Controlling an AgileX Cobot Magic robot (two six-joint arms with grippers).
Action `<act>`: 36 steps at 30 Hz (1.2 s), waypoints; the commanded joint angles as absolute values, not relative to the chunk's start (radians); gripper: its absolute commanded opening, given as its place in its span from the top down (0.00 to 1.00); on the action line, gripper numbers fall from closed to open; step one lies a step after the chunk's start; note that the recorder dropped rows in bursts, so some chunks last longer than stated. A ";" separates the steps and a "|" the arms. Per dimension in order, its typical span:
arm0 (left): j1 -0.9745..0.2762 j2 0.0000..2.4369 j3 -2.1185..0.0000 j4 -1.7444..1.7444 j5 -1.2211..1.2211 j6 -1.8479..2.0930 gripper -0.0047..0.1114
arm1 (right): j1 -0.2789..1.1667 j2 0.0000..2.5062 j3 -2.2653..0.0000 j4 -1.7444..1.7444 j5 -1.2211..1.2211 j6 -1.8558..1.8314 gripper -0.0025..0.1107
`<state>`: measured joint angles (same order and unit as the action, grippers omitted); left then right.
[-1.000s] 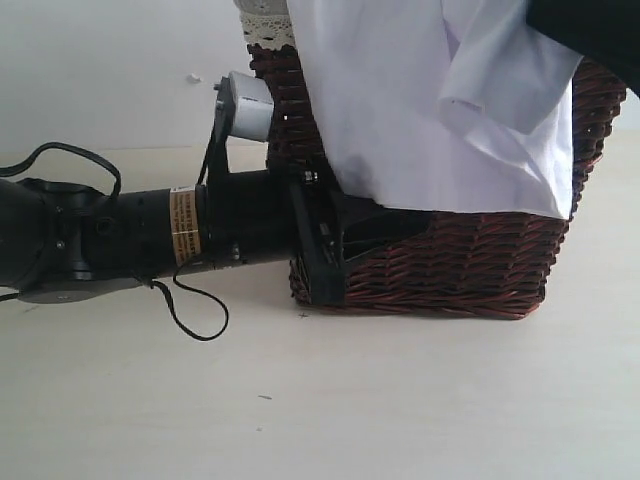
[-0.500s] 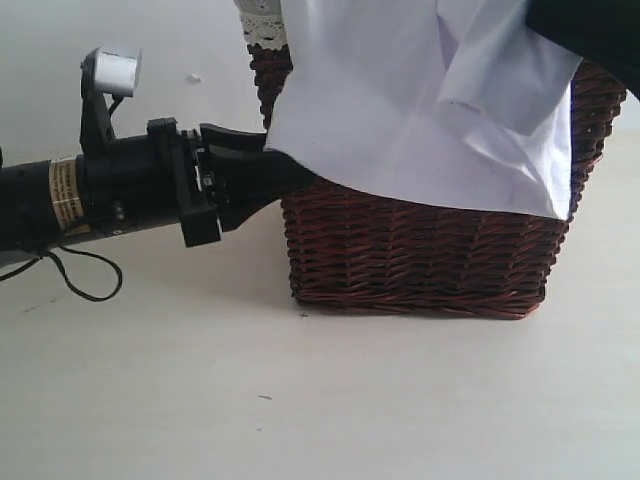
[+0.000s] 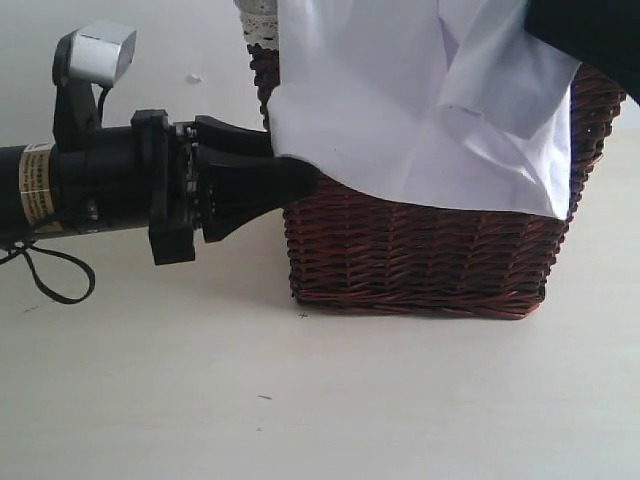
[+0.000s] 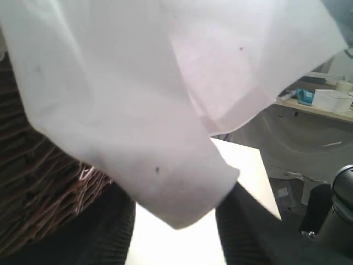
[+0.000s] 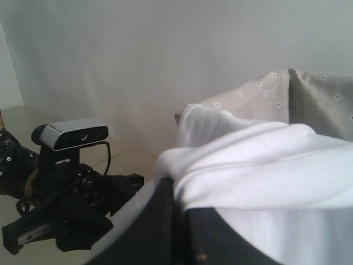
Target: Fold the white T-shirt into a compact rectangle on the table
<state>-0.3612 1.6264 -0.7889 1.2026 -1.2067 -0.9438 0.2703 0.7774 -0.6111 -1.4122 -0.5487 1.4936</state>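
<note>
The soft white cotton T-shirt [image 3: 400,110] is not yet on the table. It hangs out of the dark brown woven wicker basket [image 3: 420,260], draped down the front wall, with its top out of view. The right gripper [image 5: 177,221] is closed with white cloth bunched at its fingers, apparently pinching it. The left gripper [image 3: 288,172] stands partly apart at the shirt's lower corner, the hem between its fingers but not visibly pinched. The step in hand looks like taking the shirt out, before any fold. Next, the left jaws need to close on that corner, then both arms can carry the cloth clear of the rim and spread it flat on the pale beige table [image 3: 300,400].
</note>
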 commanded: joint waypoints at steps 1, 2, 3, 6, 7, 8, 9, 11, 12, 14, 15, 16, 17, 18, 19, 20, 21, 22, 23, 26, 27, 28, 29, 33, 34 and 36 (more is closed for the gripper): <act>-0.360 1.573 -0.786 1.288 -1.221 -0.971 0.56 | 0.272 0.769 -0.615 -1.423 -0.555 1.499 0.98; -0.360 1.561 -0.786 1.304 -1.221 -0.971 0.56 | 0.272 0.769 -0.615 -1.428 -0.555 1.508 0.98; -0.360 1.555 -0.786 1.305 -1.221 -0.971 0.56 | 0.272 0.769 -0.615 -1.431 -0.555 1.513 0.98; -0.360 1.548 -0.786 1.264 -1.221 -0.968 0.56 | 0.272 0.769 -0.615 -1.431 -0.555 1.513 0.98; -0.360 1.548 -0.786 1.250 -1.221 -0.968 0.56 | 0.272 0.769 -0.615 -1.431 -0.555 1.513 0.98; -0.360 1.548 -0.786 1.248 -1.221 -0.968 0.56 | 0.272 0.769 -0.615 -1.431 -0.555 1.513 0.98; -0.360 1.548 -0.786 1.248 -1.221 -0.971 0.56 | 0.272 0.769 -0.615 -1.431 -0.555 1.513 0.98; -0.360 1.548 -0.786 1.275 -1.221 -1.011 0.56 | 0.272 0.769 -0.615 -1.435 -0.555 1.513 0.98; -0.360 1.547 -0.786 1.301 -1.221 -1.020 0.56 | 0.272 0.769 -0.615 -1.437 -0.555 1.513 0.98; -0.360 1.544 -0.784 1.372 -1.221 -1.023 0.56 | 0.272 0.769 -0.615 -1.437 -0.555 1.513 0.98; -0.360 1.544 -0.781 1.384 -1.221 -1.023 0.56 | 0.272 0.769 -0.615 -1.437 -0.555 1.513 0.98; -0.360 1.544 -0.779 1.392 -1.221 -1.023 0.56 | 0.272 0.769 -0.615 -1.437 -0.555 1.516 0.98; -0.360 1.544 -0.777 1.403 -1.221 -1.023 0.55 | 0.272 0.769 -0.615 -1.437 -0.555 1.516 0.98; -0.360 1.544 -0.777 1.405 -1.221 -1.029 0.53 | 0.272 0.769 -0.615 -1.437 -0.555 1.516 0.98; -0.360 1.543 -0.777 1.405 -1.221 -1.033 0.48 | 0.272 0.769 -0.615 -1.439 -0.555 1.516 0.98; -0.360 1.543 -0.777 1.401 -1.221 -1.033 0.43 | 0.272 0.769 -0.615 -1.439 -0.555 1.516 0.98; -0.360 1.543 -0.777 1.401 -1.221 -1.033 0.39 | 0.272 0.769 -0.615 -1.439 -0.555 1.516 0.98; -0.360 1.543 -0.779 1.400 -1.221 -1.033 0.35 | 0.272 0.769 -0.615 -1.439 -0.555 1.516 0.98; -0.360 1.543 -0.779 1.400 -1.221 -1.031 0.34 | 0.272 0.769 -0.615 -1.439 -0.555 1.516 0.98; -0.360 1.534 -0.779 1.400 -1.221 -1.031 0.35 | 0.272 0.769 -0.615 -1.439 -0.555 1.516 0.98; -0.360 1.526 -0.779 1.400 -1.221 -1.031 0.35 | 0.272 0.769 -0.615 -1.439 -0.555 1.516 0.98; -0.360 1.518 -0.779 1.395 -1.221 -1.031 0.35 | 0.272 0.769 -0.615 -1.439 -0.555 1.516 0.98; -0.360 1.508 -0.779 1.378 -1.221 -1.031 0.35 | 0.272 0.769 -0.615 -1.439 -0.555 1.516 0.98; -0.356 1.489 -0.783 1.318 -1.221 -1.029 0.35 | 0.272 0.769 -0.615 -1.439 -0.555 1.516 0.98; -0.358 1.491 -0.786 1.314 -1.221 -1.031 0.35 | 0.272 0.769 -0.615 -1.439 -0.555 1.516 0.98; -0.371 1.509 -0.798 1.311 -1.221 -1.050 0.35 | 0.272 0.769 -0.615 -1.439 -0.555 1.516 0.98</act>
